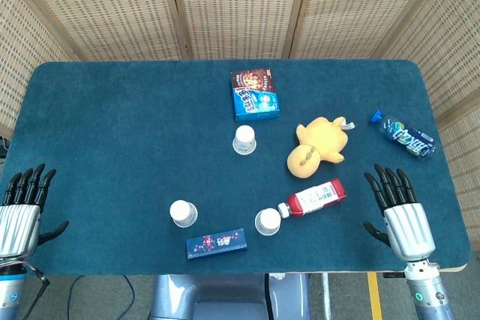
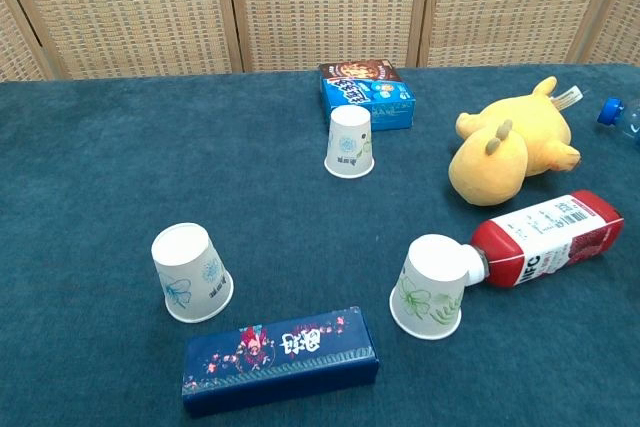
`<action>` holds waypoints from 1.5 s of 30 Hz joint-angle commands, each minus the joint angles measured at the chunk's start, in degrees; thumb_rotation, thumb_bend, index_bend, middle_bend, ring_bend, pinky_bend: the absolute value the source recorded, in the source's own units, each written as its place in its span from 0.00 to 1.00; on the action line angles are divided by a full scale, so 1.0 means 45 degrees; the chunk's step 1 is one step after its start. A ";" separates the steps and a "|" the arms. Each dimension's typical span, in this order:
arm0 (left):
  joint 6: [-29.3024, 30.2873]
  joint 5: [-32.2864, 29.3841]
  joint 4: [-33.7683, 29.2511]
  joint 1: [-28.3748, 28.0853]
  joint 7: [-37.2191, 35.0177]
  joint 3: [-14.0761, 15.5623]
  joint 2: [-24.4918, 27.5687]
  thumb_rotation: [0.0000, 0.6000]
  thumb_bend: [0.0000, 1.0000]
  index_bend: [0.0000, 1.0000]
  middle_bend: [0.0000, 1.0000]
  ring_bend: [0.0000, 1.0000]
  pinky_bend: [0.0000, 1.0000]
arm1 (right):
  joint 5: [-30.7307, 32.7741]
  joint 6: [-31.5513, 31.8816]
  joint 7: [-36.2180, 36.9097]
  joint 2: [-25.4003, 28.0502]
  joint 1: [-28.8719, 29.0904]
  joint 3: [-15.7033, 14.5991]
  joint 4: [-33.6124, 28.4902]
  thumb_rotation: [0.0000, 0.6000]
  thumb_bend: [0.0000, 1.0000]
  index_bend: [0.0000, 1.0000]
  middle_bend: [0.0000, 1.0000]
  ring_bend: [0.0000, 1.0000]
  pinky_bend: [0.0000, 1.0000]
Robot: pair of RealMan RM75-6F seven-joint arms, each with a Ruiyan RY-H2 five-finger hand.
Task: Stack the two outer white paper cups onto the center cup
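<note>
Three white paper cups stand upside down on the blue table. One cup [image 1: 244, 140] [image 2: 350, 142] is at the middle, just in front of a cookie box. A second cup [image 1: 183, 213] [image 2: 191, 272] stands near the front left. The third cup [image 1: 268, 222] [image 2: 431, 285] is at the front, touching the cap end of a red bottle. My left hand [image 1: 22, 211] hovers at the table's left front edge with fingers straight and apart, holding nothing. My right hand [image 1: 401, 211] is at the right front edge, also spread and empty. Neither hand shows in the chest view.
A blue cookie box [image 1: 255, 95] [image 2: 366, 94] lies behind the middle cup. A yellow plush toy [image 1: 319, 148] [image 2: 505, 147] and a lying red bottle [image 1: 319, 197] [image 2: 545, 237] are right of centre. A blue water bottle [image 1: 405, 136] lies far right. A dark blue box [image 1: 216, 243] [image 2: 281, 359] sits at the front edge.
</note>
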 commanded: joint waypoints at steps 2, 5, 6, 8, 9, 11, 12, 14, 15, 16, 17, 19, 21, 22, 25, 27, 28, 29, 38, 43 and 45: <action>-0.0048 -0.0034 0.0032 -0.0010 -0.0005 -0.0005 -0.0017 1.00 0.00 0.00 0.00 0.00 0.04 | -0.0066 0.0107 0.0040 -0.0059 -0.0010 0.0031 0.0044 1.00 0.03 0.00 0.00 0.00 0.00; -0.0093 0.0005 0.0018 -0.0018 -0.0014 0.0036 -0.0004 1.00 0.00 0.00 0.00 0.00 0.04 | -0.0147 0.0213 0.0108 -0.0079 -0.0031 0.0032 0.0057 1.00 0.03 0.00 0.00 0.00 0.00; -0.0092 0.0016 0.0002 -0.0013 -0.0010 0.0046 0.0001 1.00 0.00 0.00 0.00 0.00 0.04 | -0.0171 0.0249 0.0113 -0.0079 -0.0048 0.0024 0.0051 1.00 0.03 0.00 0.00 0.00 0.00; -0.0107 0.0044 -0.0028 -0.0017 0.0054 0.0065 0.0008 1.00 0.00 0.00 0.00 0.00 0.04 | -0.0188 0.0302 0.0087 -0.0064 -0.0077 0.0024 0.0035 1.00 0.03 0.00 0.00 0.00 0.00; -0.0109 0.0050 -0.0034 -0.0018 0.0065 0.0068 0.0009 1.00 0.00 0.00 0.00 0.00 0.04 | -0.0186 0.0306 0.0077 -0.0055 -0.0084 0.0023 0.0026 1.00 0.03 0.00 0.00 0.00 0.00; -0.0121 0.0066 -0.0045 -0.0026 0.0082 0.0072 0.0001 1.00 0.00 0.00 0.00 0.00 0.04 | -0.0183 0.0337 0.0063 -0.0045 -0.0097 0.0039 0.0022 1.00 0.03 0.00 0.00 0.00 0.00; -0.0141 0.0059 -0.0050 -0.0038 0.0078 0.0066 -0.0003 1.00 0.00 0.00 0.00 0.00 0.04 | -0.0187 0.0360 0.0055 -0.0050 -0.0099 0.0055 0.0037 1.00 0.03 0.00 0.00 0.00 0.00; -0.0236 0.0007 -0.0037 -0.0079 0.0076 0.0049 -0.0011 1.00 0.00 0.00 0.00 0.00 0.04 | -0.0144 0.0333 0.0057 -0.0050 -0.0103 0.0063 0.0076 1.00 0.03 0.00 0.00 0.00 0.00; -0.0275 -0.0013 -0.0028 -0.0091 0.0087 0.0053 -0.0012 1.00 0.00 0.00 0.00 0.00 0.04 | -0.0138 0.0321 0.0065 -0.0044 -0.0101 0.0062 0.0081 1.00 0.03 0.00 0.00 0.00 0.00; -0.0343 -0.0035 -0.0029 -0.0116 0.0106 0.0058 -0.0003 1.00 0.00 0.00 0.00 0.00 0.04 | -0.0141 0.0285 0.0061 -0.0014 -0.0094 0.0048 0.0080 1.00 0.03 0.00 0.00 0.00 0.00; -0.0367 -0.0040 -0.0034 -0.0125 0.0117 0.0061 0.0003 1.00 0.00 0.00 0.00 0.00 0.04 | -0.0148 0.0273 0.0062 0.0001 -0.0093 0.0040 0.0077 1.00 0.03 0.00 0.00 0.00 0.00; -0.0397 -0.0017 -0.0048 -0.0133 0.0157 0.0088 0.0020 1.00 0.00 0.00 0.00 0.00 0.04 | -0.0214 0.0168 0.0031 0.0119 -0.0075 -0.0041 0.0078 1.00 0.03 0.00 0.00 0.00 0.00; -0.0347 0.0059 -0.0072 -0.0125 0.0186 0.0107 0.0029 1.00 0.00 0.00 0.00 0.00 0.04 | -0.0238 -0.0104 -0.0018 0.0327 -0.0040 -0.0198 0.0008 1.00 0.03 0.00 0.00 0.00 0.00; -0.0305 0.0108 -0.0084 -0.0114 0.0191 0.0116 0.0030 1.00 0.00 0.00 0.00 0.00 0.04 | -0.0187 -0.0273 -0.0046 0.0459 -0.0030 -0.0272 -0.0091 1.00 0.03 0.00 0.00 0.00 0.00; -0.0217 0.0275 -0.0119 -0.0080 0.0217 0.0186 0.0050 1.00 0.00 0.00 0.00 0.00 0.04 | -0.0088 -0.0677 -0.0110 0.0731 0.0040 -0.0405 -0.0373 1.00 0.03 0.00 0.00 0.00 0.00; -0.0207 0.0303 -0.0116 -0.0077 0.0244 0.0195 0.0042 1.00 0.00 0.00 0.00 0.00 0.04 | -0.0071 -0.0698 -0.0189 0.0735 0.0047 -0.0390 -0.0417 1.00 0.03 0.00 0.00 0.00 0.00; -0.0210 0.0316 -0.0111 -0.0083 0.0241 0.0195 0.0039 1.00 0.00 0.00 0.00 0.00 0.04 | -0.0083 -0.0698 -0.0197 0.0733 0.0050 -0.0390 -0.0433 1.00 0.03 0.00 0.00 0.00 0.00; -0.0211 0.0338 -0.0107 -0.0087 0.0228 0.0201 0.0035 1.00 0.00 0.00 0.00 0.00 0.04 | -0.0094 -0.0690 -0.0193 0.0735 0.0048 -0.0393 -0.0450 1.00 0.03 0.00 0.00 0.00 0.00; -0.0512 0.0551 -0.0188 -0.0232 -0.0008 0.0344 0.0091 1.00 0.00 0.02 0.00 0.00 0.04 | -0.0032 -0.0663 -0.0086 0.0695 0.0048 -0.0334 -0.0405 1.00 0.03 0.02 0.00 0.00 0.00; -0.1172 0.0641 -0.0538 -0.0632 -0.0026 0.0356 0.0322 1.00 0.06 0.08 0.00 0.00 0.04 | 0.0111 -0.0730 -0.0019 0.0674 0.0060 -0.0289 -0.0368 1.00 0.03 0.02 0.00 0.00 0.00; -0.1744 0.0787 -0.0823 -0.1107 0.0522 0.0216 0.0545 1.00 0.07 0.11 0.00 0.00 0.04 | 0.0193 -0.0767 0.0014 0.0668 0.0076 -0.0252 -0.0351 1.00 0.03 0.03 0.00 0.00 0.00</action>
